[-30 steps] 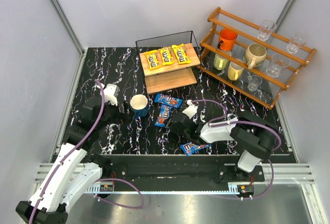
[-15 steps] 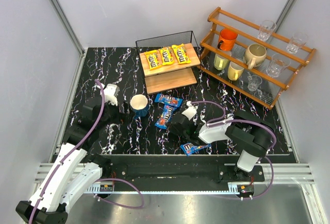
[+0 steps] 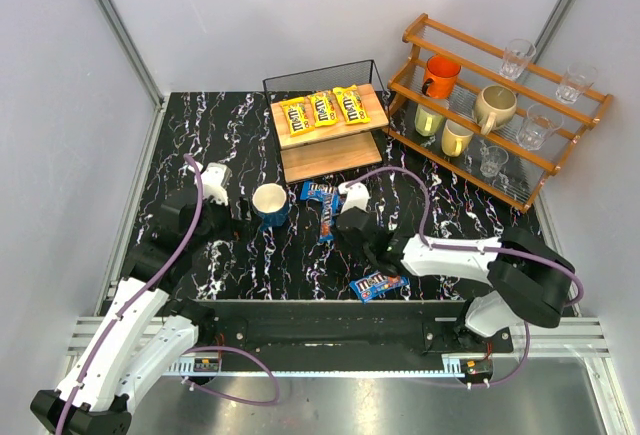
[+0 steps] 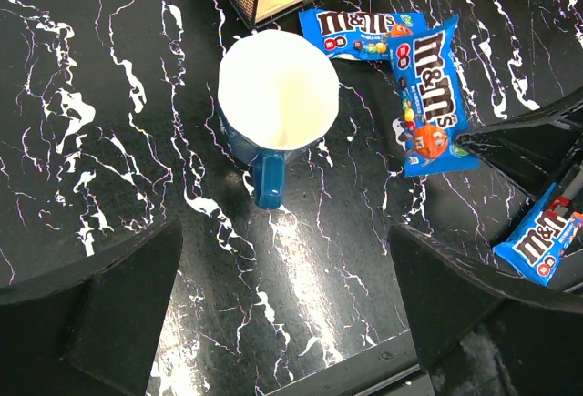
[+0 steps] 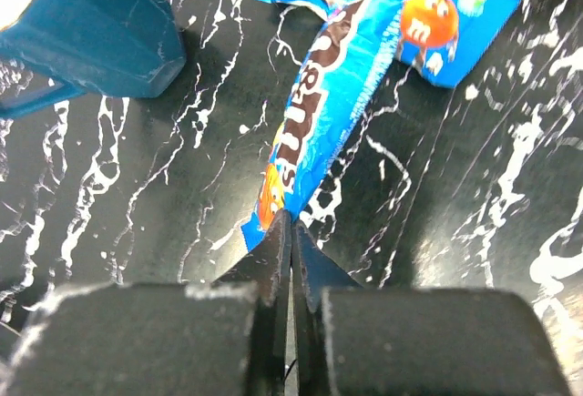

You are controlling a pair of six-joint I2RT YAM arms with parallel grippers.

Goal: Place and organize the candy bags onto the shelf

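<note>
Three yellow candy bags [image 3: 323,108] lie side by side on the top board of the shelf [image 3: 330,158]. My right gripper [image 5: 291,220] is shut on the near edge of a blue candy bag [image 5: 332,77], which is turned on its side, just in front of the shelf [image 3: 327,220]. A second blue bag [image 3: 319,191] lies flat beyond it. A third one [image 3: 380,284] rests near the table's front edge. My left gripper [image 4: 282,232] stands open over bare table, left of the bags.
A blue mug [image 3: 270,202] with a white inside stands just left of the blue bags, its handle toward my left gripper. An orange-brown rack [image 3: 500,105] with mugs and glasses fills the back right. The black marble table [image 3: 230,135] is walled at the sides.
My right gripper has closed on the blue bag and moved away toward the shelf, tipping the bag onto its edge. The left arm has not moved.
</note>
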